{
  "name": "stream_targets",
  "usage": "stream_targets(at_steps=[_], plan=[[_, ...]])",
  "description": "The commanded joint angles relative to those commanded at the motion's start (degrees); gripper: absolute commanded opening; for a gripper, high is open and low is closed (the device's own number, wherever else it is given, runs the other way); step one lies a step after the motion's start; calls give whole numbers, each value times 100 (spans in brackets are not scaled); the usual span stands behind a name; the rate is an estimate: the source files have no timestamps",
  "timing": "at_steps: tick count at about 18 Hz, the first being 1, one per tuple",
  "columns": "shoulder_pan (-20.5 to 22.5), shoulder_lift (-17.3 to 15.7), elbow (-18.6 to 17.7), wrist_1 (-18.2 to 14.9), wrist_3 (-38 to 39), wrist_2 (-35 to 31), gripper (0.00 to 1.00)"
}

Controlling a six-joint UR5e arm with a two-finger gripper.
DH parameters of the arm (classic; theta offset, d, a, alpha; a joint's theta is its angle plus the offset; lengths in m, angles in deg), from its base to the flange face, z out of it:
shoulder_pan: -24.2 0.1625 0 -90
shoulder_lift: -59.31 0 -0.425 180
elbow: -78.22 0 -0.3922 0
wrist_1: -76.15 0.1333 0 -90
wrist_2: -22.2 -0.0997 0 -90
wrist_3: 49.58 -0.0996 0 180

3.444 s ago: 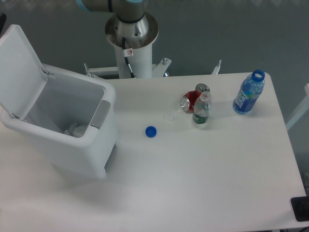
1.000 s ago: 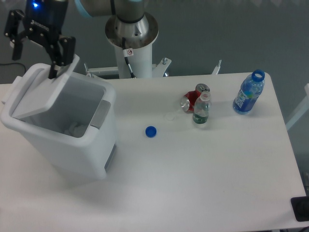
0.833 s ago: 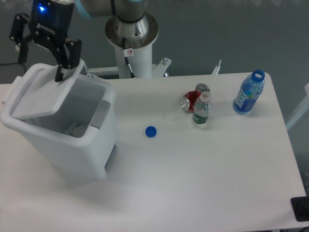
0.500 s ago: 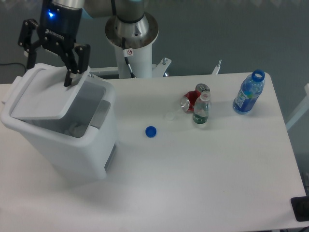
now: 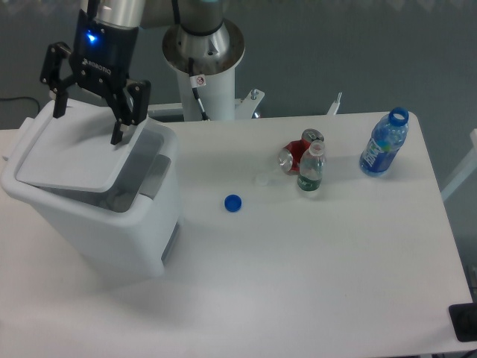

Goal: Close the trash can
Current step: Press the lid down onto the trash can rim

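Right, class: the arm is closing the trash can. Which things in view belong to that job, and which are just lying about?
Job: trash can, its lid, gripper.
Lying about: blue cap, red can, small bottle, blue bottle.

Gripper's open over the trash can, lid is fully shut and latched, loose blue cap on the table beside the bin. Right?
Not quite. The camera view shows the lid lowered but not fully shut: a gap remains along its front edge, above the grey latch tab. The rest holds: the gripper is open over the trash can, and the loose blue cap lies on the table beside the bin.
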Motion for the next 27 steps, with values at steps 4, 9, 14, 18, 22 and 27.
stream_targets(at_steps=[4,9,14,18,22,27], plan=[[35,70,-9,-9,-62,0,100],[35,79,-88,0,-105,0,100],[79,176,-105,-9,-158,0,100],[150,185,-105,-9,-228,0,100],[158,246,-105,0,-246,0,100],[158,264,-114,-9,-246,0,100]])
